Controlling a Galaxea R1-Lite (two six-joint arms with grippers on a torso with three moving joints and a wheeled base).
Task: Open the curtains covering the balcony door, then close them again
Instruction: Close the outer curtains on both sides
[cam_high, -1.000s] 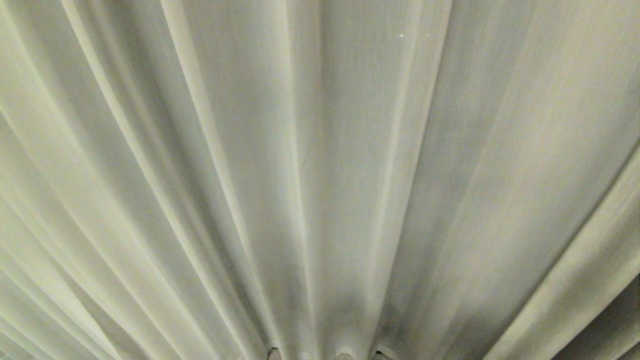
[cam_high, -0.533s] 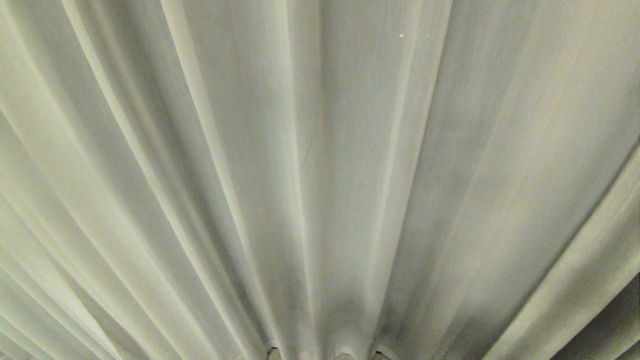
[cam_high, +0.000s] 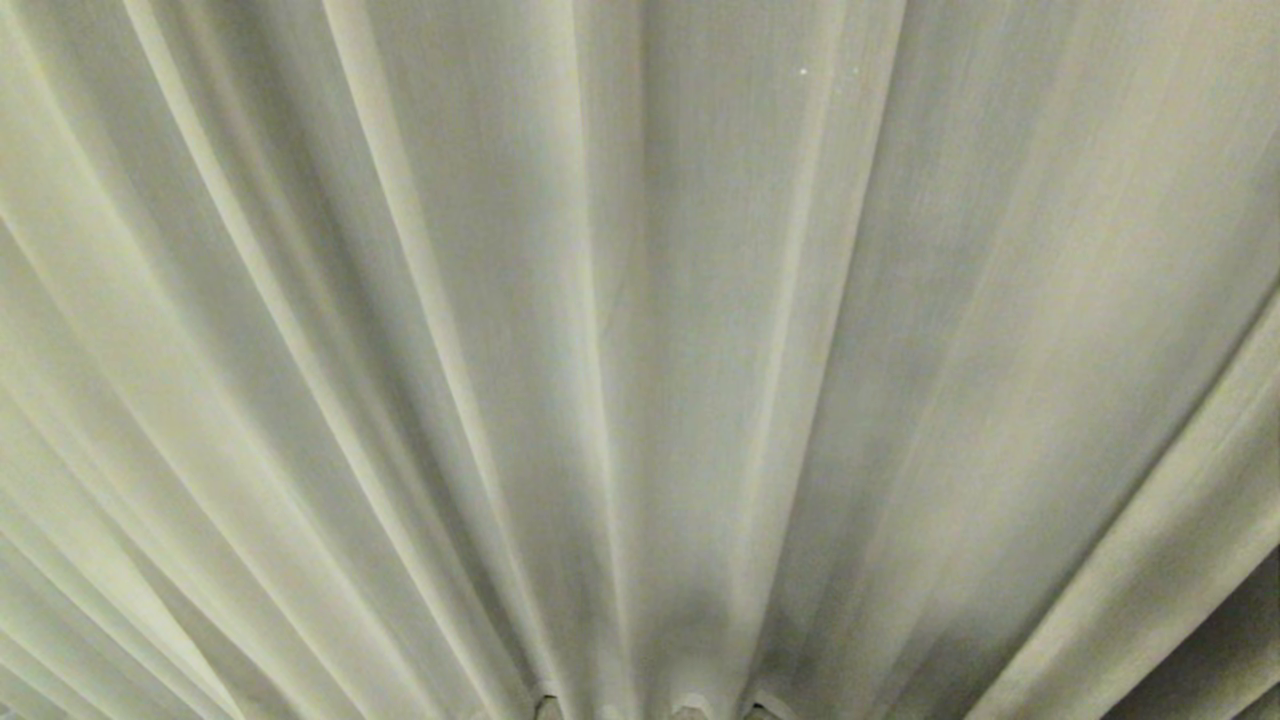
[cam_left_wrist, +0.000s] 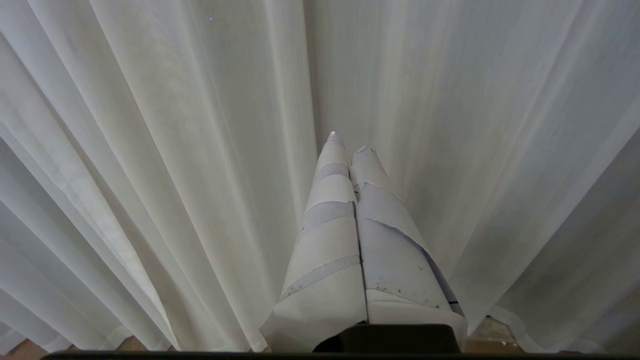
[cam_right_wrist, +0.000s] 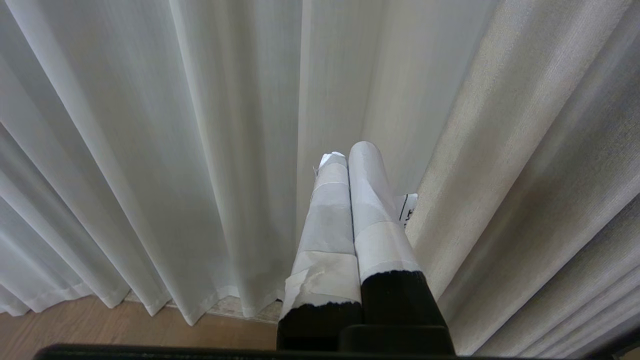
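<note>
Fabric fills the whole head view: the curtains (cam_high: 640, 330) are drawn shut across the opening, and their soft cream pleats fan out from the lower middle of that picture. The balcony door is hidden behind the cloth and cannot be seen in any view. Neither arm is seen in the head view. In the left wrist view the left gripper (cam_left_wrist: 347, 142) is pointed at the curtains (cam_left_wrist: 165, 150), close in front of the pleats; its two fingers (cam_left_wrist: 330, 220), wrapped in pale tape, are pressed together and nothing is pinched between them. Whether the tips touch the cloth cannot be told. In the right wrist view the right gripper (cam_right_wrist: 349, 150) is held in the same manner, its taped fingers (cam_right_wrist: 370, 200) pressed together with nothing between them, just in front of the place where a thin white panel (cam_right_wrist: 150, 150) is met by a heavier woven panel (cam_right_wrist: 525, 150). A small white label (cam_right_wrist: 408, 206) with dark print is seen beside the fingers. Under the hems a wooden floor (cam_right_wrist: 100, 330) is visible.
</note>
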